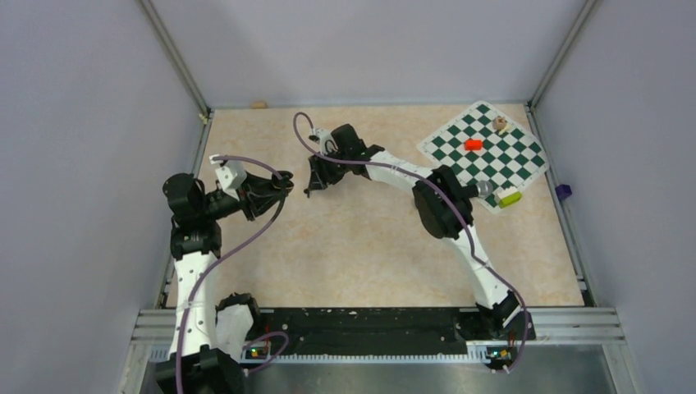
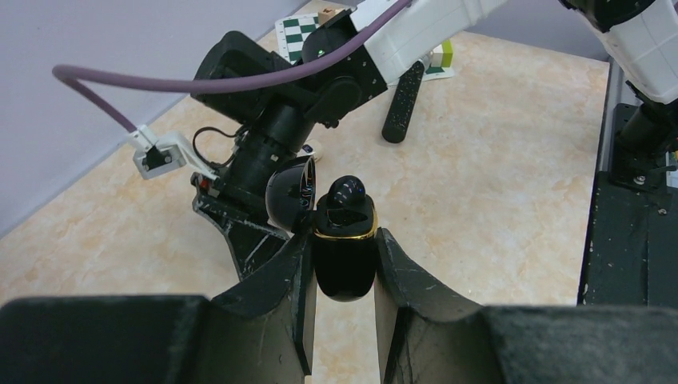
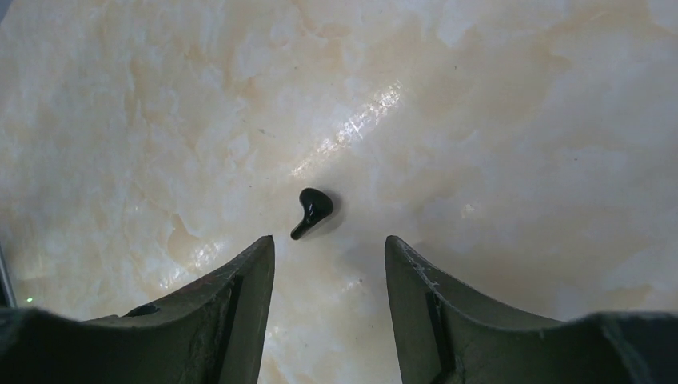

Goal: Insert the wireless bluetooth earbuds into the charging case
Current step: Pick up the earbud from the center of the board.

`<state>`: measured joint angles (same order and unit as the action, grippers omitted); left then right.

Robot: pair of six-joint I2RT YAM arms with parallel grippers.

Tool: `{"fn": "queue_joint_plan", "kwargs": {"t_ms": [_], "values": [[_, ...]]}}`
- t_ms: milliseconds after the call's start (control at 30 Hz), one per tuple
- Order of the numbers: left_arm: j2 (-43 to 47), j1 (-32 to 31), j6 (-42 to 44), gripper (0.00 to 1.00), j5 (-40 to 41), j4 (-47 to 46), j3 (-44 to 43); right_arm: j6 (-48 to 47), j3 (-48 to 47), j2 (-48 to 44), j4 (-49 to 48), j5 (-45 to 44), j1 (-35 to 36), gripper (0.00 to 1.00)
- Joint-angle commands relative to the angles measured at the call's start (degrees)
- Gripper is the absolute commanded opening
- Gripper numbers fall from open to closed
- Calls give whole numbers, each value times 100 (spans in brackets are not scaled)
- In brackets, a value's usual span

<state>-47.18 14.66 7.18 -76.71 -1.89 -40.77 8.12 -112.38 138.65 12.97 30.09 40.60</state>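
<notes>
Now, the left side: left gripper [image 2: 343,240] clamped on the charging case [image 2: 344,276], one finger on each flank, case held clear above the counter [image 1: 369,246]. Lid [image 2: 286,192] hinged open, tipped toward the far-left. Gold rim shows round the case mouth. Seated earbud [image 2: 348,194], glossy black, sits in the mouth and stands above the rim.

Right gripper [image 3: 328,242] points down at the counter, jaws apart, nothing between the fingers. Loose earbud [image 3: 310,212] lies flat on the marbled surface just ahead of the fingertips, in line with the gap and touching neither finger. Its stem points toward the left finger.

From the top view the two grippers are close together at the far-left middle of the counter, the right arm reaching across from its base at the near right.

Off to the far right: green-and-white chessboard mat [image 1: 484,152] carrying a red block [image 1: 473,144], a yellow-green block [image 1: 510,197] and a small brown piece [image 1: 499,125]. A long black cylinder [image 2: 404,100] lies by the mat's near-left edge.
</notes>
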Motion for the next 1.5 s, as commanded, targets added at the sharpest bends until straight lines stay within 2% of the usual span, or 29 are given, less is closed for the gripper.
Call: {"fn": "queue_joint_plan", "kwargs": {"t_ms": [0,400,633,700,833,933,1033,1200,1467], "values": [[33,63,-117,0,-170,-459,87,182,-878,431,599,-381,161,52],[-19,73,-221,0,-248,-665,148,-309,-1283,838,1016,-898,544,48],[36,73,-242,0,-307,-676,165,-583,-1551,1118,1215,-1598,677,43],[39,72,-240,0,-316,-679,160,-704,-1593,1167,1257,-1814,682,41],[42,73,-240,0,-330,-690,157,-985,-1539,1133,1356,-2031,682,28],[57,73,-237,0,-343,-688,157,-1078,-1281,984,1355,-2008,683,21],[82,71,-233,0,-340,-689,172,-1117,-885,703,1303,-2029,672,9],[113,72,-232,0,-369,-685,175,-1117,35,-52,1177,-1887,596,7],[121,57,-204,0,-446,-724,199,-1343,2212,-1584,748,-1516,456,7]]}}
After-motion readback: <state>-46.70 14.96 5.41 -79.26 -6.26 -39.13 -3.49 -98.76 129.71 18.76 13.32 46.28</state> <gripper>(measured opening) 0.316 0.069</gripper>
